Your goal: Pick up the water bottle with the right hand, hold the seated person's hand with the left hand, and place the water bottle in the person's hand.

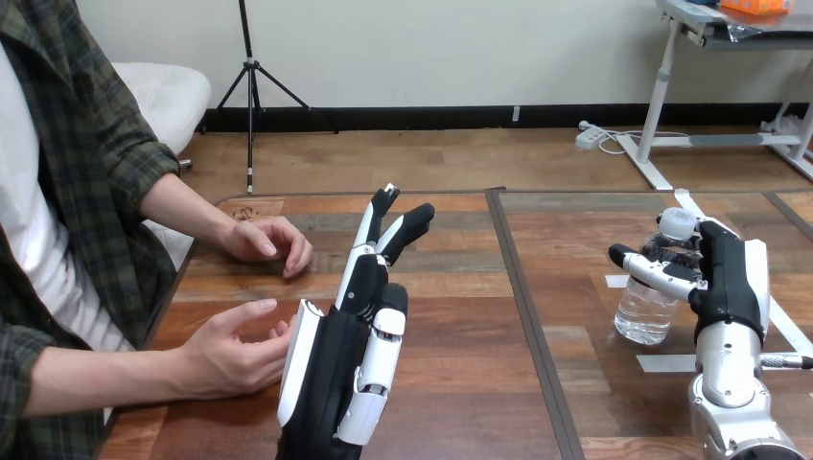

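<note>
Head view: water bottle (644, 311) upright on wooden table (460, 383), half-open fingers of right hand (733, 278) around it, not yet gripping. Well left of the bottle, left hand (331, 374), fingers straight, just beside person's nearer hand (225, 355); person's farther hand (268, 240) resting on table.

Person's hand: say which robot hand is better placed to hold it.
Left, probably. The left hand, open, stands beside the person's lower hand; the right hand is far off, half open round the water bottle.
</note>
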Controlling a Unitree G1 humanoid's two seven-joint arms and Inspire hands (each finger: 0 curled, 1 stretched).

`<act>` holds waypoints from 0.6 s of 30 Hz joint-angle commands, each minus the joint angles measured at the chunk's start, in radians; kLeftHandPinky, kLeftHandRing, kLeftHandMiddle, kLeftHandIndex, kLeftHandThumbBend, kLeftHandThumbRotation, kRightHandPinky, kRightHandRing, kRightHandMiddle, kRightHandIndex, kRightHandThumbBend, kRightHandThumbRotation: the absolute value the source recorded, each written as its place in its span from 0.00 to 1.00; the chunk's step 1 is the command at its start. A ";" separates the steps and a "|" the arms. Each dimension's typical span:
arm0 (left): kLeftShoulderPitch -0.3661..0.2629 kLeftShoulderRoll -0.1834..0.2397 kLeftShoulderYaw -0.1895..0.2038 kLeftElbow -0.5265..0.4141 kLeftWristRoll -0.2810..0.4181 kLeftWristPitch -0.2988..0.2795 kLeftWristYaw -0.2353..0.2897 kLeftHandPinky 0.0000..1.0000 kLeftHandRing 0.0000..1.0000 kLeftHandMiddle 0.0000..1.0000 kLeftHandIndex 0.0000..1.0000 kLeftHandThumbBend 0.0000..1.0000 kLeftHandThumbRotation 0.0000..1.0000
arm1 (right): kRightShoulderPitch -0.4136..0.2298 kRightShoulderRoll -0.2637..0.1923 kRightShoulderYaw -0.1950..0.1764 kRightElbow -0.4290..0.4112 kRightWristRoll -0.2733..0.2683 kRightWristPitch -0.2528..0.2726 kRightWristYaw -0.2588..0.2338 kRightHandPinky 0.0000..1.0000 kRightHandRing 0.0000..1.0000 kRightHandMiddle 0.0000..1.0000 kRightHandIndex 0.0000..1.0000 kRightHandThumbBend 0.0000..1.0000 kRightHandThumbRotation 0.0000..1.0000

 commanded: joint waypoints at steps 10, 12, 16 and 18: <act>-0.025 -0.009 0.012 -0.003 0.001 -0.021 0.007 0.97 0.90 0.89 0.99 0.00 1.00 | -0.090 0.009 0.017 0.004 -0.006 -0.005 0.012 0.65 0.67 0.69 0.71 0.74 0.00; -0.025 -0.008 0.011 -0.002 -0.001 -0.020 0.006 0.97 0.90 0.89 0.99 0.00 1.00 | -0.090 0.009 0.017 0.005 -0.004 -0.002 0.017 0.65 0.67 0.70 0.71 0.74 0.00; -0.023 -0.008 0.009 -0.004 -0.001 -0.021 0.004 0.97 0.90 0.89 0.99 0.00 1.00 | -0.087 0.009 0.019 0.005 -0.003 -0.002 0.025 0.67 0.69 0.71 0.72 0.74 0.00; -0.022 -0.009 0.008 -0.006 -0.002 -0.019 0.004 0.97 0.90 0.90 0.99 0.00 1.00 | -0.086 0.009 0.020 0.007 -0.005 -0.004 0.029 0.68 0.70 0.72 0.73 0.74 0.00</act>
